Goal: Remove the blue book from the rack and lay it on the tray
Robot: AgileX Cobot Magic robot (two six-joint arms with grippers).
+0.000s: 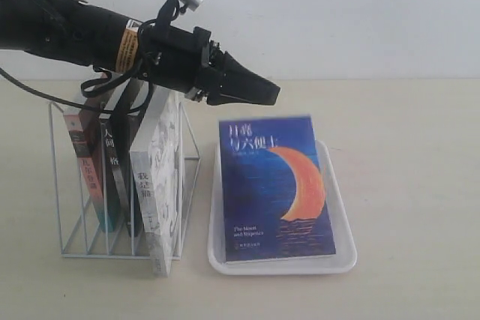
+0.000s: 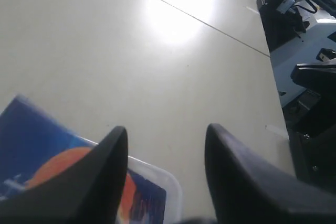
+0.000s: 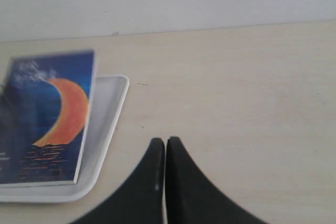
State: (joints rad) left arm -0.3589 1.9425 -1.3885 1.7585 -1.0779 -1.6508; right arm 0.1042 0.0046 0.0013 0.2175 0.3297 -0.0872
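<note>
Blue book (image 1: 276, 189) tipping down onto the tray (image 1: 343, 256), cover up, orange moon and white title showing. Far end still up in the air above the tray, rest of it inside. So yeah, out of the rack (image 1: 58, 185) but not fully down on the tray yet.

Rack just beside the tray on the pale counter (image 1: 420, 200), small gap between them, not touching. Three books standing in it: white-spined book (image 1: 152, 200) at the end nearest the tray, black-spined book (image 1: 118, 174) next to it, then a reddish-spined book (image 1: 81, 151) on the far side. All leaning a bit.

Left tool (image 1: 271, 95) up in the air, over the tray-side end of the rack, tips pointing toward the far end of the blue one. Well clear of it, touching nothing. Fingers (image 2: 102, 177) spread wide in the wrist view, mostly bare counter in the gap, nothing held. Corner of the cover and a bit of tray rim peeking out under one finger.

Right tool (image 3: 165, 148) only visible in its own wrist view. Fingers pressed together, tips touching, nothing pinched between them. Hanging over bare counter, tray and its load near, off to one side, no contact with either.

Plain white wall (image 1: 337, 13) behind everything.
</note>
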